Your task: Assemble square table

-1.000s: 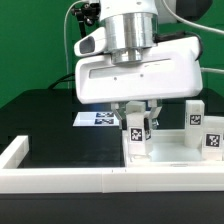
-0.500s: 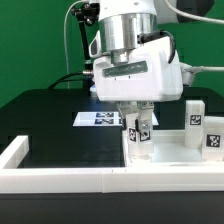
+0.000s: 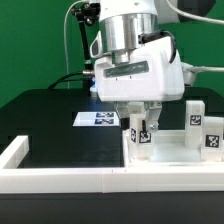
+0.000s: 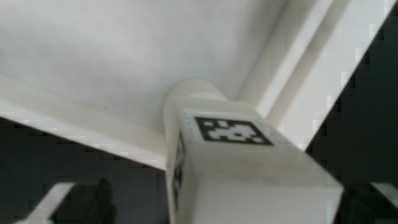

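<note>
white leg (image 3: 141, 132) stands upright on the square slab (image 3: 170, 152), around 4 o'clock on the black table (image 3: 60, 125). pincer (image 3: 141, 127) hangs right over it, fingers on either side, but can't tell if they're squeezing or spread. two more legs (image 3: 194, 116) sit towards 3 o'clock.

The arm is reaching straight down, wrist twisted a little, and the gripper (image 3: 141, 127) is standing with its jaws spread wide.

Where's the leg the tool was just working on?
The leg stands upright on the tabletop, between the open tool's fingers, exterior view's centre-right.
</note>
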You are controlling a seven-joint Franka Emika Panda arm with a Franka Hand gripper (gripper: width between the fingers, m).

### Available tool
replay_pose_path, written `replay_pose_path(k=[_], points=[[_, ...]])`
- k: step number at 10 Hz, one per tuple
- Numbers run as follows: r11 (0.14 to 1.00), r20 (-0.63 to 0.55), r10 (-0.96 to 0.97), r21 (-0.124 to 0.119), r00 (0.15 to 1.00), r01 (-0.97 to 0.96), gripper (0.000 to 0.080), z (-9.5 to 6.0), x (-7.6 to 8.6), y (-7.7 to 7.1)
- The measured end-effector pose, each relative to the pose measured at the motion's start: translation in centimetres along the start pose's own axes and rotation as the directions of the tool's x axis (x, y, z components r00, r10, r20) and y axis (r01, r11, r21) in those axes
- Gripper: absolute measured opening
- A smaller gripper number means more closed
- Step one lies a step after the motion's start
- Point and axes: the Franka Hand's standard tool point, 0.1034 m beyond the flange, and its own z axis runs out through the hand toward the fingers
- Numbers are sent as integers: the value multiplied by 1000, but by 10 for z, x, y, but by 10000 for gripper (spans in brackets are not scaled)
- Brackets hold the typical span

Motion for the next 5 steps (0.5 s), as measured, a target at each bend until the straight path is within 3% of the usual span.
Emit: replay_pose_path(k=[2,5], points=[[957,6,-289,-3,957,289,647,0,-4,-3],[846,43,-532,-4,846,533,649,1,-10,-4]])
